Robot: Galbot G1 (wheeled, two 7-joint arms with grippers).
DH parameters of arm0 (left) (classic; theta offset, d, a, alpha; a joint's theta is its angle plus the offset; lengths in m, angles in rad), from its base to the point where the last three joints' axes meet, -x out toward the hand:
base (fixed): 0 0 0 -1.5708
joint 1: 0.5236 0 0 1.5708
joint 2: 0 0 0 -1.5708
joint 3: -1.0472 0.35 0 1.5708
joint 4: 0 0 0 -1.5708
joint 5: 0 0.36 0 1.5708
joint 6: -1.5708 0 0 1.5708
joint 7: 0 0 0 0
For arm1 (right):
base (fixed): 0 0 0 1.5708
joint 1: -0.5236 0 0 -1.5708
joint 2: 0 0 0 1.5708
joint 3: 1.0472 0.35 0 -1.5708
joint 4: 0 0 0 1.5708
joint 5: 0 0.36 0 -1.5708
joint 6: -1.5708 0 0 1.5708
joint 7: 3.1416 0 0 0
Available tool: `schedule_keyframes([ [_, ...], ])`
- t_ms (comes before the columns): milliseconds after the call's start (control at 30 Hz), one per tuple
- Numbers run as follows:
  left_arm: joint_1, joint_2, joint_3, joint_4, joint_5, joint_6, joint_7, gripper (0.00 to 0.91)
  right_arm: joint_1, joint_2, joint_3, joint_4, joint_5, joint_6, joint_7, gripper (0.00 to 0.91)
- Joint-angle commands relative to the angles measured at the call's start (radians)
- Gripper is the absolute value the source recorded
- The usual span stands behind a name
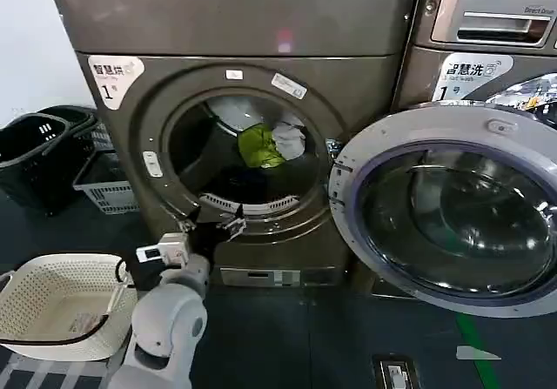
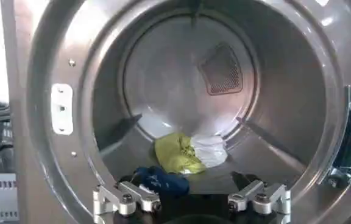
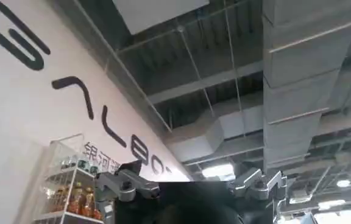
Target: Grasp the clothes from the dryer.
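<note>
Few soft crumpled clothes (image 2: 184, 153), round metal dryer (image 1: 235, 32) drum, left gripper (image 2: 191, 198) spread.

White basket (image 1: 52, 306), black baskets (image 1: 39, 145), perhaps nested.

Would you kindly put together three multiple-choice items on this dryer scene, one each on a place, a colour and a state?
1. Where is the white basket?
A. On the floor on the robot's left
B. Inside the drum
C. On top of the dryer

2. What colour is the garment beside the white one in the drum?
A. Red
B. Yellow-green
C. Orange

3. How is the dryer door?
A. Shut
B. Removed
C. Swung open

Answers: 1 A, it stands left of the dryer on the floor. 2 B, the yellow-green garment touches it. 3 C, the porthole is uncovered, with the left gripper at its rim.
</note>
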Motion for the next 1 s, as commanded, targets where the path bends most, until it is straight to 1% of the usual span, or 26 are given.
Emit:
schedule_keyframes([
  [33, -0.007, 0.000, 0.001, 0.006, 0.002, 0.049, 0.000, 0.907, 0.000, 0.001, -0.001, 0.002, 0.005, 0.006, -0.003, 0.907],
  [1000, -0.026, 0.005, 0.008, 0.018, 0.003, 0.049, 0.004, 0.907, -0.005, 0.001, 0.008, 0.000, 0.006, 0.012, -0.009, 0.907],
])
